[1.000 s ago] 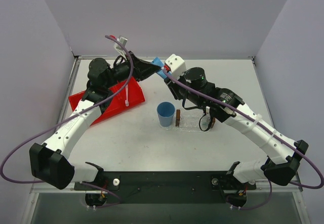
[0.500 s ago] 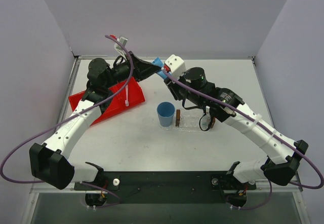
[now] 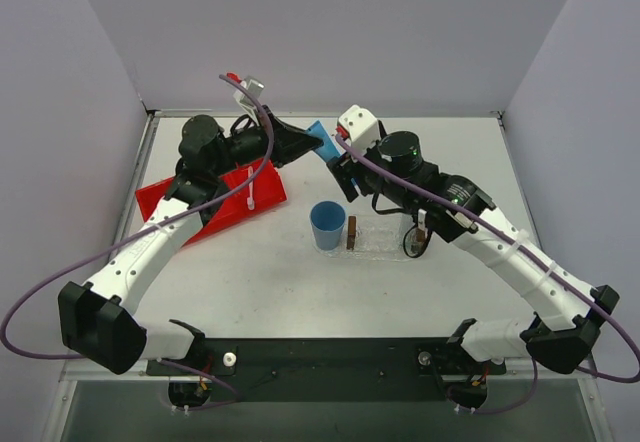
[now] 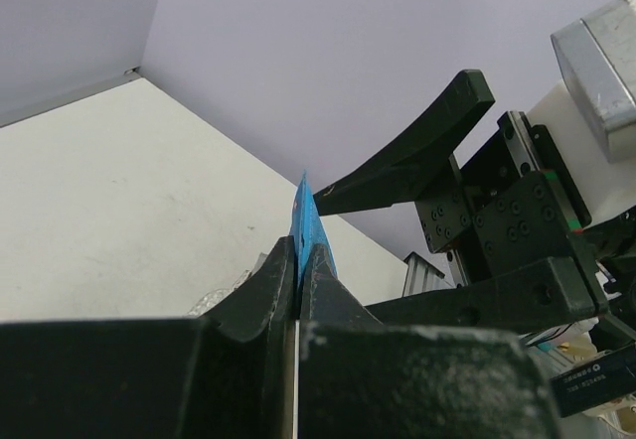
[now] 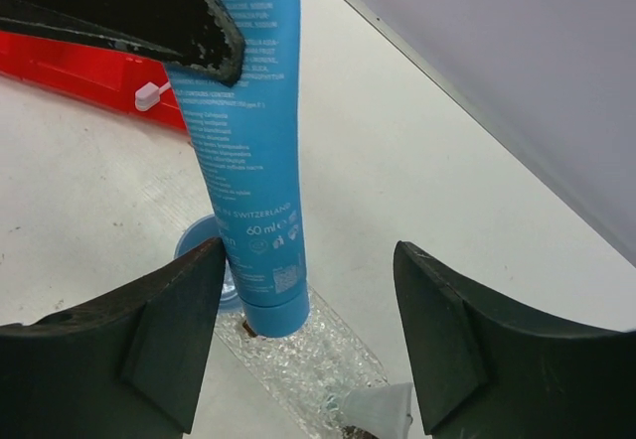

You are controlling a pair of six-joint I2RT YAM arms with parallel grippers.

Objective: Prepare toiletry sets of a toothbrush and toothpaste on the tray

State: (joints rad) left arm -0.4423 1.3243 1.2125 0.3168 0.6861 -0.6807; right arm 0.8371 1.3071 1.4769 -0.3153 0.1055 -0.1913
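No set is seen complete on the tray (image 3: pixel 385 240). The toothbrush (image 3: pixel 250 184) lies in the red bin (image 3: pixel 170 202) at the left. A pale item at the right end of the tray cannot be identified. Placement of both brush and paste is judged to remain.

The blue toothpaste tube (image 3: pixel 320 140) is held in the air over the far middle of the table, above the blue cup (image 3: pixel 328 224). It is clamped flat between the closed jaws of the left gripper (image 4: pixel 298 260) at its crimped end. The jaws of the right gripper (image 5: pixel 308 252) are spread wide. The cap end of the tube hangs between them, nearer one finger, and neither is touched.
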